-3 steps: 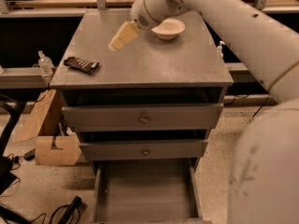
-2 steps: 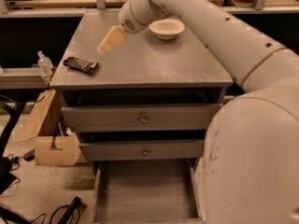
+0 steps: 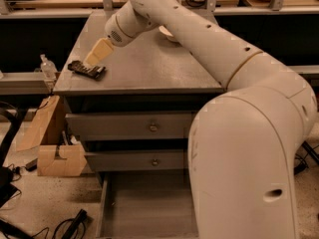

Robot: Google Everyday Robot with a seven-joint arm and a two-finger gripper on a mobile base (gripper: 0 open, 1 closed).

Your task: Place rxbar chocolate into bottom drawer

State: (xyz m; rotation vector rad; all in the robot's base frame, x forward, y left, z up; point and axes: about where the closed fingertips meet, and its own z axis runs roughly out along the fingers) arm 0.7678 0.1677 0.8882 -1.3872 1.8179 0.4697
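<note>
Grey bench [image 3: 149, 68]: rxbar chocolate [image 3: 87, 69] lies near the left front edge. Gripper [image 3: 97, 54] hovers just above it; grip state cannot be told. Bottom drawer [image 3: 144, 203] open below.

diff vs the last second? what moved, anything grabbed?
The gripper swung left across the cabinet top, away from the white bowl, and now sits just over the rxbar chocolate. Contact cannot be told; nothing is lifted. The arm now hides most of the bowl. Unchanged: the bar near the top's left front corner, the bottom drawer pulled open, both upper drawers shut.
</note>
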